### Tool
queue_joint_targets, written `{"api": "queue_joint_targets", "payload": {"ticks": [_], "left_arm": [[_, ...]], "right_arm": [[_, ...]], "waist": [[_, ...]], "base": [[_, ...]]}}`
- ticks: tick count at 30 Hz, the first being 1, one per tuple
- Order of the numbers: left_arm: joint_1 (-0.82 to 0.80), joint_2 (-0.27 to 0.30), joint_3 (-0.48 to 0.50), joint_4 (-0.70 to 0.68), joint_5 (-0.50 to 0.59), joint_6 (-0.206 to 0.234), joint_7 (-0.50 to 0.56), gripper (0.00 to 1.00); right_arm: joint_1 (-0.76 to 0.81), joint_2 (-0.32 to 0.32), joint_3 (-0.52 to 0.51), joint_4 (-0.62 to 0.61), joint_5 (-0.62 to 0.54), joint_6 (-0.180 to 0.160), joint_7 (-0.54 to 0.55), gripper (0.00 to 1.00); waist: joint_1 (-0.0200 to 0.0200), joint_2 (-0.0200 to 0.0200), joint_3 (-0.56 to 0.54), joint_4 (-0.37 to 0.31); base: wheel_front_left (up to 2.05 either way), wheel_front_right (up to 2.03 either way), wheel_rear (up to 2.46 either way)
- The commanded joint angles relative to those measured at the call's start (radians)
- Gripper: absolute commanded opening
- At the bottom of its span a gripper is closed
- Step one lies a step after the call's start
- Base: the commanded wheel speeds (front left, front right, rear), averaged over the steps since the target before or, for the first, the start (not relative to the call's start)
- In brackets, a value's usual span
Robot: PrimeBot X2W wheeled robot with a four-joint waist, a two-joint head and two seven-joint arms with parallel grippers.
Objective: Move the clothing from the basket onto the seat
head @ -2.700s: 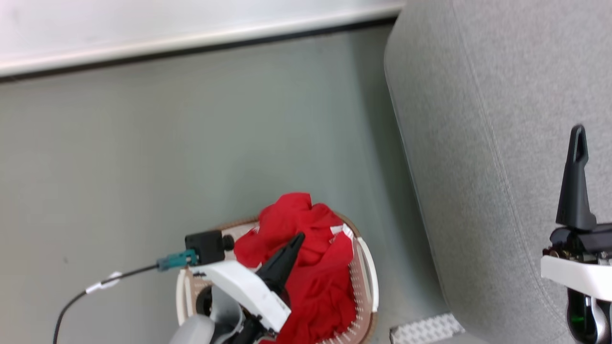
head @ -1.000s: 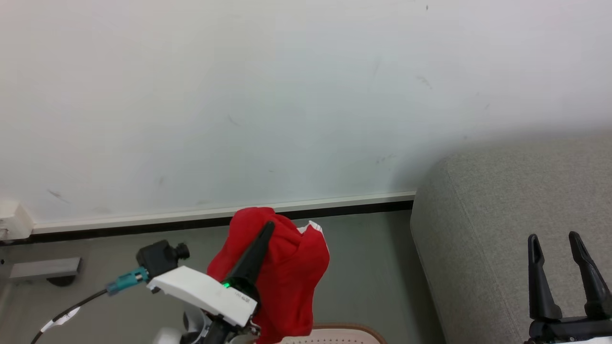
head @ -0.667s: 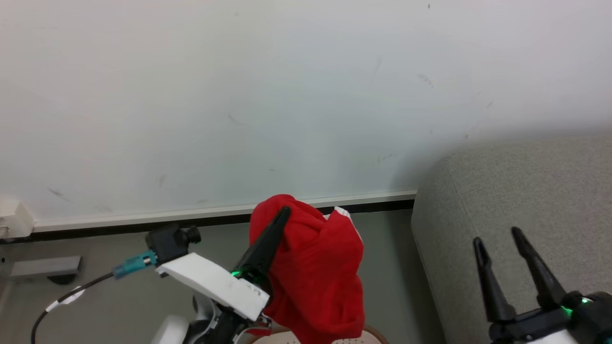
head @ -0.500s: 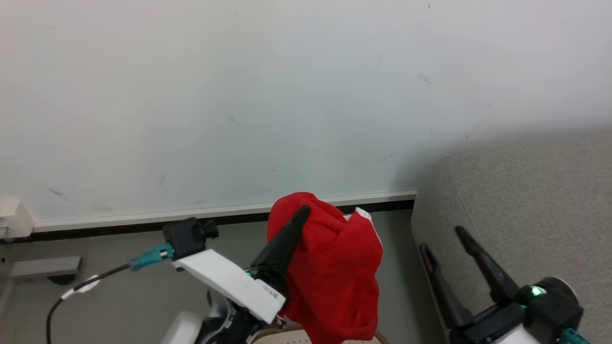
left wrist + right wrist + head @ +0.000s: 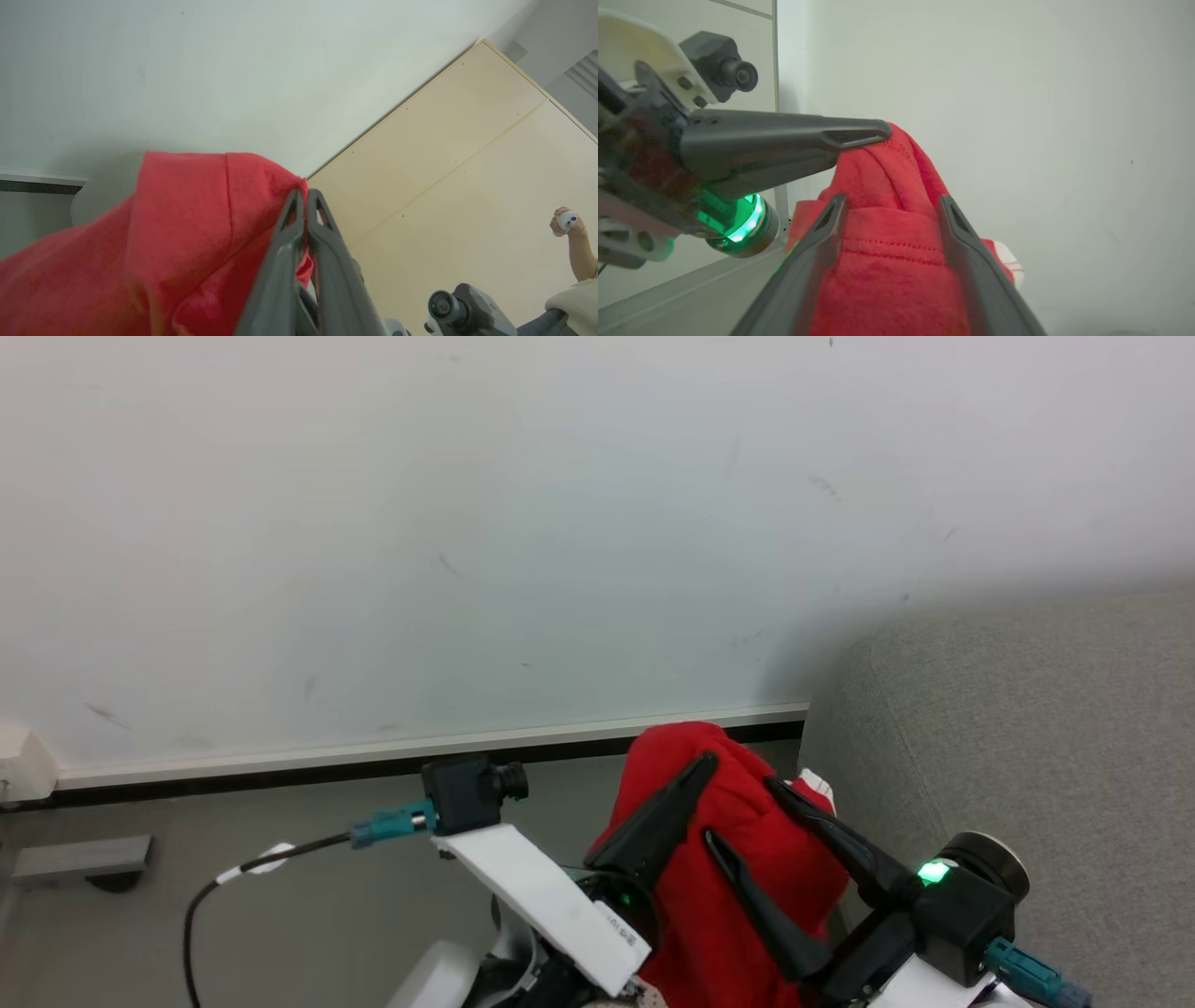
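The clothing (image 5: 747,868) hangs in the air at the lower middle of the head view, off the floor (image 5: 280,915) and just left of the seat (image 5: 1027,728), whose grey rounded edge fills the right side. The left gripper (image 5: 708,763) rises from the bottom centre, and its fingers are pressed together on the top fold of the red fabric, which drapes down from them. In the left wrist view the same closed fingers (image 5: 306,195) pinch the cloth (image 5: 187,224) at mid-frame, with the bulk sagging to the lower left. The right gripper (image 5: 742,810) comes in from the lower right, its fingers spread wide on either side of a bunched part of the clothing, just below the left gripper's tip. In the right wrist view those open fingers (image 5: 892,200) flank a stitched fold (image 5: 887,266), and the left gripper (image 5: 880,131) lies across the upper left. A white wall (image 5: 467,523) and a dark baseboard (image 5: 280,772) run behind. At the right edge of the left wrist view a person's hand (image 5: 566,223) holds a small white object before a beige panel (image 5: 467,163).
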Motion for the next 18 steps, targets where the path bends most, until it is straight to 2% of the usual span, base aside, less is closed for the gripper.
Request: {"api": "queue_joint_targets", "payload": {"ticks": [1,12,13,14,15,16,18], "left_arm": [[-0.010,-0.004,-0.015,-0.009,-0.008,-0.004,0.001,0.00],[0.006,-0.008,-0.093,-0.040,-0.063,-0.012,0.033,0.00],[0.007,-0.009,-0.098,-0.041,-0.063,-0.012,0.036,0.00],[0.008,-0.009,-0.103,-0.041,-0.066,-0.011,0.038,0.00],[0.010,-0.009,-0.108,-0.041,-0.066,-0.011,0.038,0.00],[0.011,-0.009,-0.111,-0.038,-0.064,-0.012,0.039,0.00],[0.012,-0.008,-0.117,-0.032,-0.060,-0.012,0.042,0.00]], "right_arm": [[-0.017,-0.010,0.008,0.014,0.001,-0.002,0.008,1.00],[-0.039,-0.013,0.021,0.063,0.019,-0.002,0.046,1.00],[-0.039,-0.012,0.022,0.066,0.024,-0.002,0.048,0.91],[-0.040,-0.010,0.019,0.069,0.026,-0.002,0.045,0.43],[-0.041,-0.009,0.012,0.071,0.027,-0.002,0.040,0.11],[-0.042,-0.008,0.009,0.074,0.029,-0.002,0.043,0.00],[-0.045,-0.008,0.010,0.077,0.035,-0.002,0.045,0.00]], "waist": [[0.0000,-0.0001,0.001,0.000],[0.0000,-0.0001,0.005,-0.003],[0.0000,-0.0001,0.005,-0.003],[0.0000,-0.0001,0.005,-0.004],[0.0000,-0.0001,0.006,-0.003],[0.0000,-0.0001,0.006,-0.003],[0.0000,-0.0001,0.006,-0.003]], "base": [[0.00,0.00,0.00],[0.00,0.00,0.00],[0.00,0.00,0.00],[0.00,0.00,0.00],[0.00,0.00,0.00],[0.00,0.00,0.00],[0.00,0.00,0.00]]}}
